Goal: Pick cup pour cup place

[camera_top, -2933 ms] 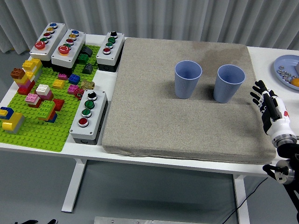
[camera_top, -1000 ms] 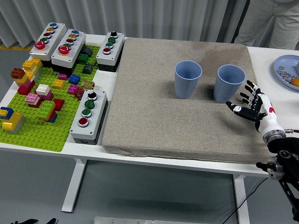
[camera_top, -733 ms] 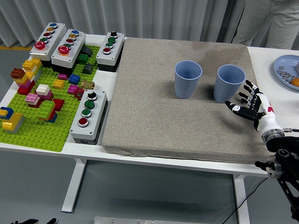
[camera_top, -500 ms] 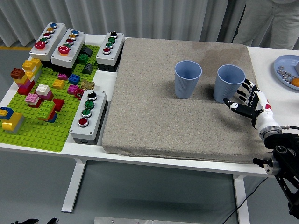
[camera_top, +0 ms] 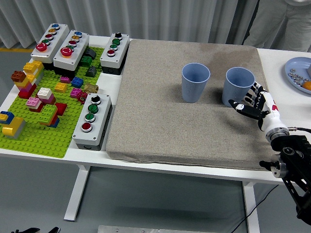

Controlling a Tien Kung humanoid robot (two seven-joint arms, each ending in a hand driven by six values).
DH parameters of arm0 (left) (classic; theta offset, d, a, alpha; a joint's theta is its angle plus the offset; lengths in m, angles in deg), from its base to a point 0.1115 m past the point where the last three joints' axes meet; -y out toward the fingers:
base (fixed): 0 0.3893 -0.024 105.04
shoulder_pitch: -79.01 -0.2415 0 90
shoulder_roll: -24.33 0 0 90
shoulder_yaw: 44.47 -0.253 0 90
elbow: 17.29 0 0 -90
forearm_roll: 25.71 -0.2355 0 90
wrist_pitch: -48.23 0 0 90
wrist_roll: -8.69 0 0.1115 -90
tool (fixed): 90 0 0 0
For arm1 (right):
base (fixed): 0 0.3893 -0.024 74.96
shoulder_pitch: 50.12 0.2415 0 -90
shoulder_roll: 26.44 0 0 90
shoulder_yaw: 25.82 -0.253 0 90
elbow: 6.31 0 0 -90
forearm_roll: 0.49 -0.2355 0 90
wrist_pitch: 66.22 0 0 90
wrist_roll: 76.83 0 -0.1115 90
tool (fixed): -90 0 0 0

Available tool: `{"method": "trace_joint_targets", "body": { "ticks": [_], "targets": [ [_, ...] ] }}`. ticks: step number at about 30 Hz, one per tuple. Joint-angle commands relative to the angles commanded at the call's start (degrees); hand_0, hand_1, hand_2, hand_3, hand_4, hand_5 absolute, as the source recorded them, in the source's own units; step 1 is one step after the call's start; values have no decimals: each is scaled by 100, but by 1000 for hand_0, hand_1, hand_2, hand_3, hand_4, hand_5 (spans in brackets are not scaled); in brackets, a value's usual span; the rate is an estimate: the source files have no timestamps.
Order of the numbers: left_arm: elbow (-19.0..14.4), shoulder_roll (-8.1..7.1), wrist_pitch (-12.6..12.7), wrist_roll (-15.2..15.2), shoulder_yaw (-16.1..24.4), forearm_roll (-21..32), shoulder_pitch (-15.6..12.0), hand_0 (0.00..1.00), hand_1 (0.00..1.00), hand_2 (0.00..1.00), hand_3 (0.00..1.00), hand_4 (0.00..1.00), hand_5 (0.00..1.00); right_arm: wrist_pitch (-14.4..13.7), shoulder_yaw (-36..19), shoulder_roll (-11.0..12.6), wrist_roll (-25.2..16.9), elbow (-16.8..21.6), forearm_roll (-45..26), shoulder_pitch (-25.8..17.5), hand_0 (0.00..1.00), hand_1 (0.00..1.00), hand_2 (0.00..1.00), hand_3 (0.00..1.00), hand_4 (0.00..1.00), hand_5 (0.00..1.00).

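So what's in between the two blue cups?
Nothing: the head view shows only bare grey mat between the left cup and the right cup. The right hand is beside the right cup, on its other side.

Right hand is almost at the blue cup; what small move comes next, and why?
Probably ease the right hand a little further left until its open fingers surround the right-hand blue plastic cup, then close. The fingers sit beside the cup's lower wall, spread, not yet wrapped around it.
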Motion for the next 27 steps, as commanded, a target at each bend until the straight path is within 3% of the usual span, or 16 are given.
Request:
{"method": "trace_joint_targets", "body": {
  "ticks": [27],
  "targets": [
    [0, -4, -5, 19, -74, 60, 79, 765, 781, 822, 705, 512, 998, 37, 67, -76, -4, -285, -108, 275, 911, 852, 943, 920, 860, 200]
  ]
}}
